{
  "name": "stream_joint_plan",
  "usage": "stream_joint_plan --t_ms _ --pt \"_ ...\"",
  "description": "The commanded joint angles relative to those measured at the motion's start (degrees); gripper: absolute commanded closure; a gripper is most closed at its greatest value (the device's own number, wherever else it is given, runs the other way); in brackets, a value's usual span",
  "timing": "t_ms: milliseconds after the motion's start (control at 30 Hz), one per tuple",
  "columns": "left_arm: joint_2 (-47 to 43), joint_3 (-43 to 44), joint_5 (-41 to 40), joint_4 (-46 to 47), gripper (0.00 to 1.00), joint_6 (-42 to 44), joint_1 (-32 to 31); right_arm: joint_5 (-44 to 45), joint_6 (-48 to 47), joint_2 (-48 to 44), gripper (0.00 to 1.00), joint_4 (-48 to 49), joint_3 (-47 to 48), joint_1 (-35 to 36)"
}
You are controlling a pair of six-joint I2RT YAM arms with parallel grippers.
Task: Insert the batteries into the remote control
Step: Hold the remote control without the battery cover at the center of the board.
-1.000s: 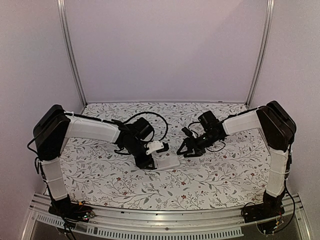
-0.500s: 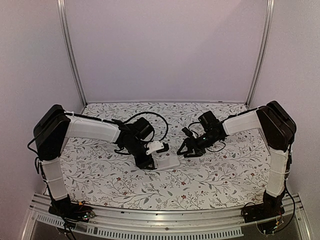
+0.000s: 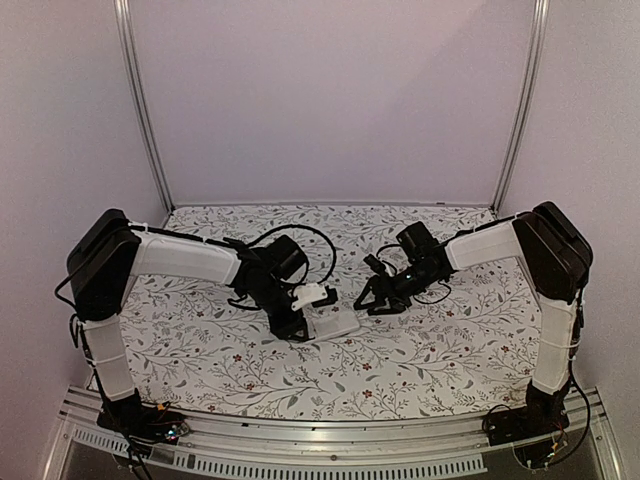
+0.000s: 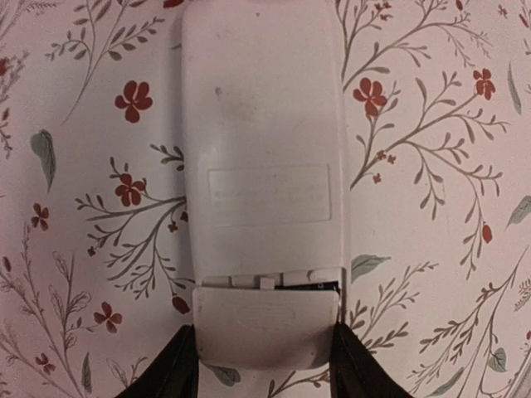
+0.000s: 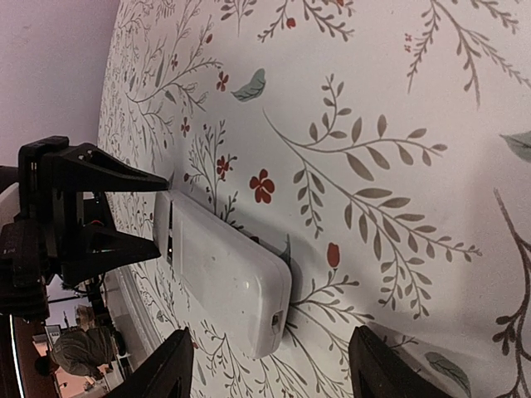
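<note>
The left gripper (image 4: 265, 369) pinched the white remote (image 4: 261, 149) at its cover (image 4: 265, 327) end, fingers (image 4: 178, 373) against both edges, as it lay back-up on the floral table (image 4: 431, 249). The right gripper (image 5: 274, 373) hovered near its far end, fingers spread, empty.

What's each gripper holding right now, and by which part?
Left gripper clamps the remote control by the sides of its battery-cover end; right gripper holds nothing.

Slim rectangular plastic remote control (image 4: 261, 149): plain white back. Fabric table cover (image 4: 431, 274): white, red flowers, grey-green leaves, brown stems.
</note>
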Motion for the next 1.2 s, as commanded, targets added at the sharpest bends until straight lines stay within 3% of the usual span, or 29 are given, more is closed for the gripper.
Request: stream_joint_plan --t_ms 0,533,1167 --pt "0.04 0.21 2.29 -4.16 0.51 0.19 -0.60 -0.23 0.24 -0.55 0.36 0.74 -0.77 -0.32" --pt "-0.95 3.49 2.53 -5.50 0.50 -4.30 -0.55 -1.25 1.09 1.62 0.37 1.49 -0.19 0.82" --pt "3.08 9.68 -4.32 -14.05 0.50 -7.21 -3.22 -3.52 2.57 3.57 0.44 2.46 -0.43 3.04"
